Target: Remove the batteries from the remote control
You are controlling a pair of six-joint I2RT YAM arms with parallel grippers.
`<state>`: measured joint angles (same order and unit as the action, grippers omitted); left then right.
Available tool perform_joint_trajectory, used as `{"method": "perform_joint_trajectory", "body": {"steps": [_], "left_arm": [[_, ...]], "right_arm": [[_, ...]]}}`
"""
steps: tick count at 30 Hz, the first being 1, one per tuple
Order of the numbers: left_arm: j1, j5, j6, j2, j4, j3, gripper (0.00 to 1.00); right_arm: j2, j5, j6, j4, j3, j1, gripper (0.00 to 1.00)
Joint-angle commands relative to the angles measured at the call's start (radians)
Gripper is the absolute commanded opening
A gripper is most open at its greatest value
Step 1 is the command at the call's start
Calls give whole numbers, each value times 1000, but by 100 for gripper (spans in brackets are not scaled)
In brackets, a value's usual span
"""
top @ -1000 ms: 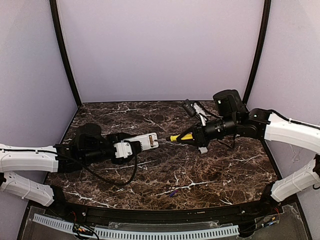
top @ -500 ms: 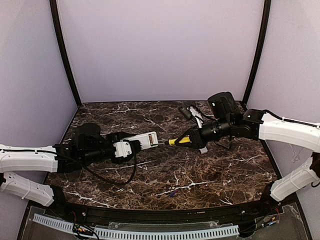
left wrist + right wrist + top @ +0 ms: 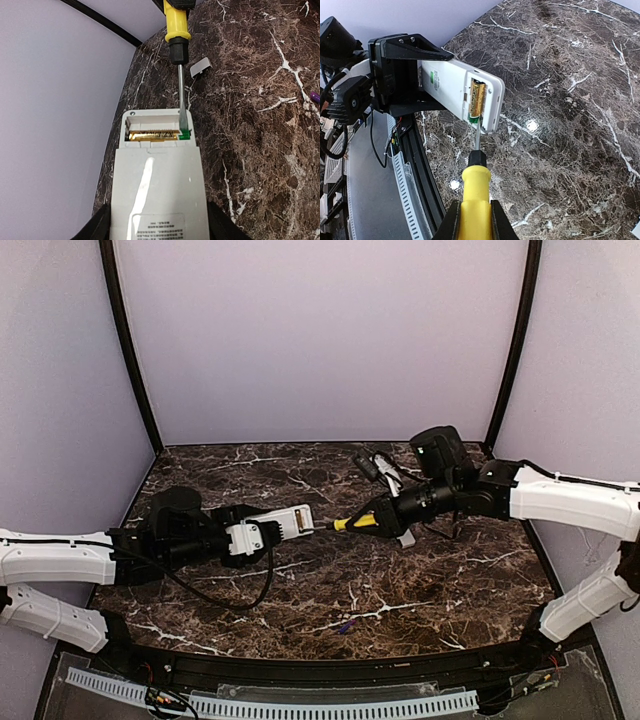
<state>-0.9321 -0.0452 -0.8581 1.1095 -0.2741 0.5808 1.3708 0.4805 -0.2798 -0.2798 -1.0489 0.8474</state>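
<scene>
My left gripper [image 3: 245, 537] is shut on the white remote control [image 3: 285, 524], held back side up with its battery bay open at the far end. In the left wrist view [image 3: 157, 185] one gold battery with a green end [image 3: 152, 134] lies in the bay; the slot beside it looks empty. My right gripper [image 3: 385, 513] is shut on a yellow-handled screwdriver [image 3: 358, 521]. Its blade tip touches the battery's green end [image 3: 474, 119] in the remote [image 3: 450, 85]. A small purplish battery [image 3: 345, 625] lies loose on the table near the front.
The small white cover [image 3: 405, 538] lies on the dark marble table [image 3: 450, 580] just under my right gripper; it also shows in the left wrist view [image 3: 201, 66]. A black device with cables [image 3: 380, 462] is mounted on my right wrist. Purple walls enclose the table.
My right arm has moved left, bringing the screwdriver tip from a short gap away into the remote's open bay. The left arm and remote have stayed still.
</scene>
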Motion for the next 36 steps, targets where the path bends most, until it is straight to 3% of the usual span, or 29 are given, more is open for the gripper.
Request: {"method": "perform_joint_trajectory", "body": {"steps": [1, 9, 36], "left_arm": [[0, 32, 22, -10, -58, -9, 0], [-1, 42, 35, 6, -82, -24, 0], [-1, 183, 176, 215, -208, -24, 0]], "right_arm": [[25, 57, -12, 56, 2, -15, 0], [25, 161, -30, 127, 52, -53, 0], [142, 210, -64, 258, 199, -90, 0]]}}
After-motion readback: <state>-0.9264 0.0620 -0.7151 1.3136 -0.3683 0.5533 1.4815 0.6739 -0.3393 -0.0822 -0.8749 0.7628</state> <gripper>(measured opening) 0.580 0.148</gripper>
